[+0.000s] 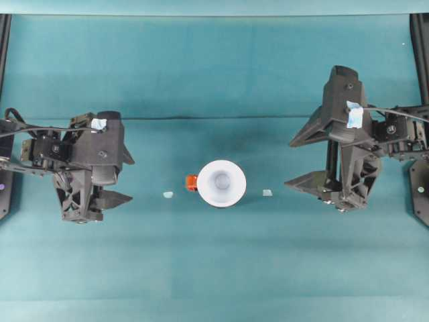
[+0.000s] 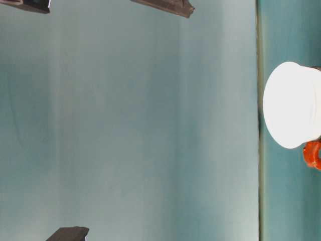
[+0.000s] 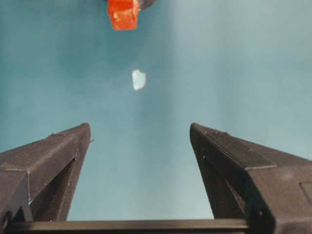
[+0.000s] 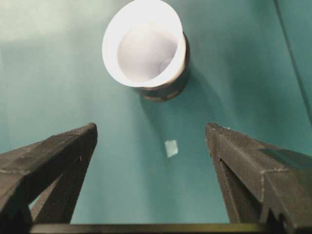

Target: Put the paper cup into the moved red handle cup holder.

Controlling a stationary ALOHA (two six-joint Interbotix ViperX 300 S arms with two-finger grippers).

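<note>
The white paper cup point(image 1: 221, 182) sits upright inside the red handle cup holder, whose red tab point(image 1: 191, 182) sticks out on the cup's left. In the right wrist view the cup point(image 4: 146, 44) rests in the black holder point(image 4: 165, 90), its wide rim overhanging it. The table-level view shows the cup point(image 2: 291, 105) and the red tab point(image 2: 313, 154). My left gripper point(image 1: 127, 180) is open, left of the cup and apart from it. My right gripper point(image 1: 289, 163) is open on the cup's right, holding nothing. The left wrist view has open fingers point(image 3: 140, 129) facing the red tab point(image 3: 123, 13).
Two small pale tape bits lie on the teal table, one left of the holder point(image 1: 167, 194) and one right of it point(image 1: 267, 192). A seam point(image 1: 214, 118) runs across the table behind the cup. Black frame posts stand at the far corners.
</note>
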